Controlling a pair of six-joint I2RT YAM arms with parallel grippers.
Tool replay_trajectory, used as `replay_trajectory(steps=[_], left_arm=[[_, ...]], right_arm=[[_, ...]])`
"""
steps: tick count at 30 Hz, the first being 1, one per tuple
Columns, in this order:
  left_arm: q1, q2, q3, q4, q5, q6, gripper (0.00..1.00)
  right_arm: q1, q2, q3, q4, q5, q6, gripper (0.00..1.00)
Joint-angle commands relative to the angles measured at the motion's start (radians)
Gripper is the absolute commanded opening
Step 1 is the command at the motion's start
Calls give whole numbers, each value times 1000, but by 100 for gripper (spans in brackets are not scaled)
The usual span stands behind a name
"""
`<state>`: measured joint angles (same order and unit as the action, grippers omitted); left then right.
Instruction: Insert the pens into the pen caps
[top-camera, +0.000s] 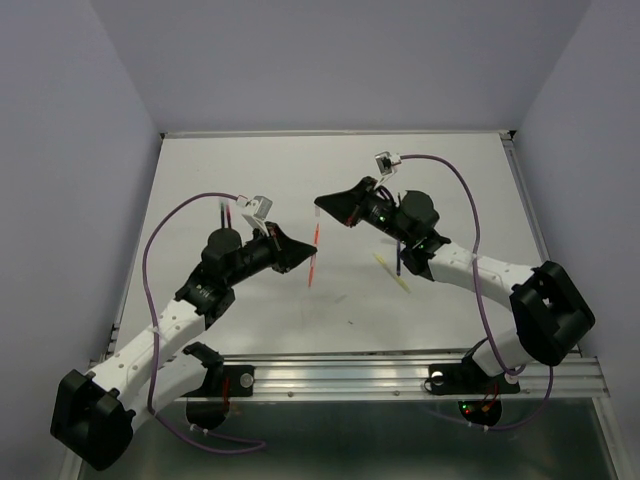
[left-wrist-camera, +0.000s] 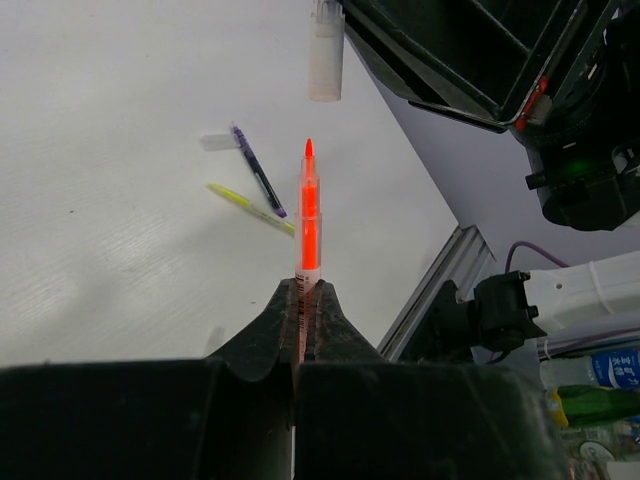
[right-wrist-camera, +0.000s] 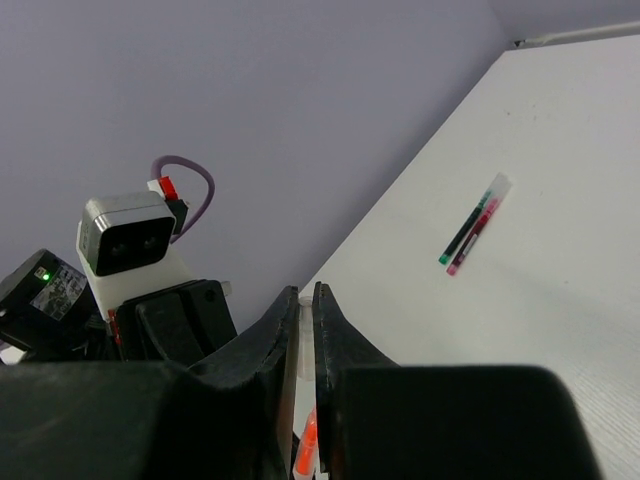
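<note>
My left gripper (left-wrist-camera: 309, 288) is shut on the middle of an orange-red pen (left-wrist-camera: 309, 215), which stands upright with its bare tip pointing up. Straight above the tip, a short gap away, hangs a pale translucent pen cap (left-wrist-camera: 326, 55), open end down. My right gripper (right-wrist-camera: 305, 292) is shut on this cap (right-wrist-camera: 303, 325), and the orange pen's tip (right-wrist-camera: 307, 455) shows just below the jaws. In the top view both grippers (top-camera: 305, 255) (top-camera: 322, 207) meet over the middle of the table, pen (top-camera: 314, 255) between them.
A dark blue pen (left-wrist-camera: 257, 180), a yellow pen (left-wrist-camera: 250, 205) and a loose cap (left-wrist-camera: 213, 142) lie together on the table under the right arm. A green pen (right-wrist-camera: 465, 232) and a red pen (right-wrist-camera: 478, 228) lie side by side at the far left. A metal rail (top-camera: 400, 375) runs along the near edge.
</note>
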<state>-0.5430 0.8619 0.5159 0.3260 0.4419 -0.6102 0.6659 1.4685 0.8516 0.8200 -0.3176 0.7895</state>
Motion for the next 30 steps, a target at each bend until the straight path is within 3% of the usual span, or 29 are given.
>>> replay_trajectory(steps=[1, 30], left_arm=[[-5, -27, 13, 68, 12, 26, 0], [-5, -58, 19, 36, -14, 49, 0]], right_arm=[[18, 3, 17, 47, 18, -15, 1], [18, 7, 61, 25, 6, -6, 1]])
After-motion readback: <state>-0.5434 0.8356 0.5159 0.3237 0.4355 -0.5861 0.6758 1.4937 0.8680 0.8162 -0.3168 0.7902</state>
